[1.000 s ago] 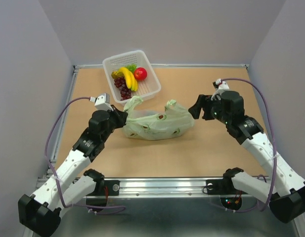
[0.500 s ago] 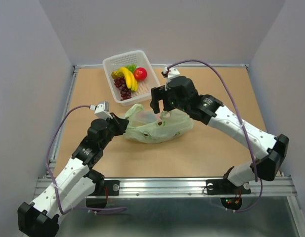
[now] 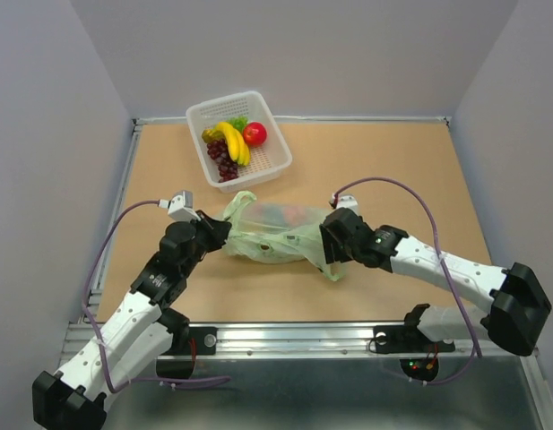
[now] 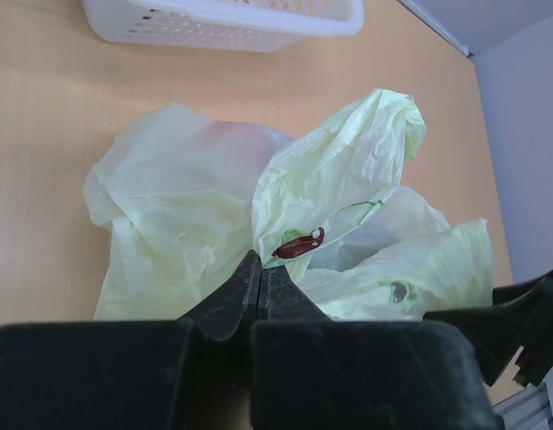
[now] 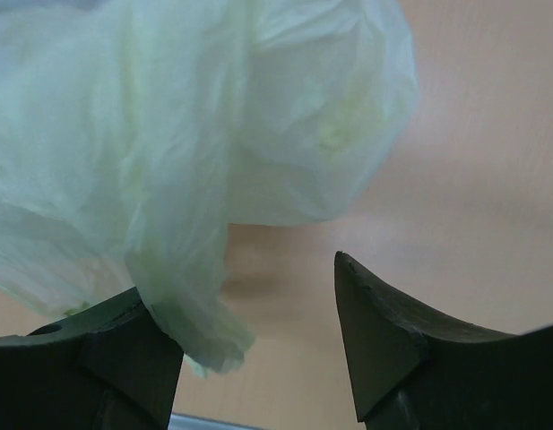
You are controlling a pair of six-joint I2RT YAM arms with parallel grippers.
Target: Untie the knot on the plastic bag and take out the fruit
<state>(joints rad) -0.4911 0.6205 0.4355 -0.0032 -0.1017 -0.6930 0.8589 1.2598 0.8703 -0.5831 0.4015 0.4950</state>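
The pale green plastic bag [image 3: 278,233] lies stretched out on the table between my grippers. My left gripper [image 3: 224,231] is shut on thin plastic at the bag's left end [image 4: 195,206], right below a handle loop [image 4: 343,152] that sticks up. I cannot make out the knot itself. My right gripper [image 3: 328,248] is low at the bag's right end, jaws open [image 5: 238,282], with a tail of bag plastic [image 5: 182,296] hanging against its left finger. The fruit in the bag shows only as faint reddish and bluish shapes through the plastic [image 3: 278,215].
A white basket [image 3: 267,112] stands at the back left holding a banana [image 3: 231,139], purple grapes [image 3: 224,159] and a red fruit [image 3: 254,133]; its wall shows in the left wrist view [image 4: 222,22]. Metal rails edge the table.
My right arm has swung from the far right over the bag and down to its near right end. The bag is about as long as before. My left gripper has kept its hold.
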